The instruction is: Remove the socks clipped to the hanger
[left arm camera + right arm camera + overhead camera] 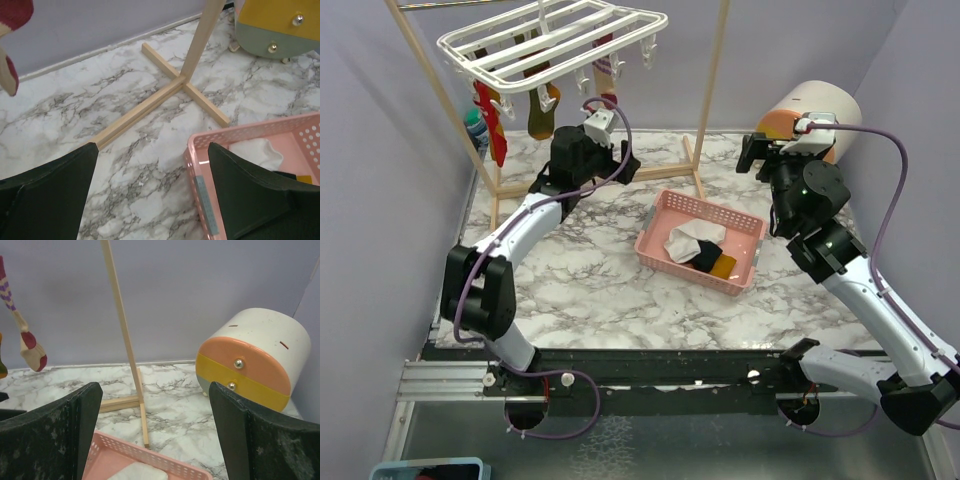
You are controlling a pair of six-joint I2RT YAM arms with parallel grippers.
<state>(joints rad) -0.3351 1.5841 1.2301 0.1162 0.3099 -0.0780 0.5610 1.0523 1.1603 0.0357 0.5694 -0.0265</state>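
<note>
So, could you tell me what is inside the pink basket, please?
A white sock, a black one and a mustard-yellow piece lie in the pink basket; anything beneath them is covered.

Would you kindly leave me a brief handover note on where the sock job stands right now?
Left gripper: open, empty, below the hanger.
Right gripper: open, empty, raised near the pink basket.
Done: a white sock and a black-and-mustard sock lie in the basket.
Left: several are clipped on, including a red sock, an olive sock and a striped sock.
</note>
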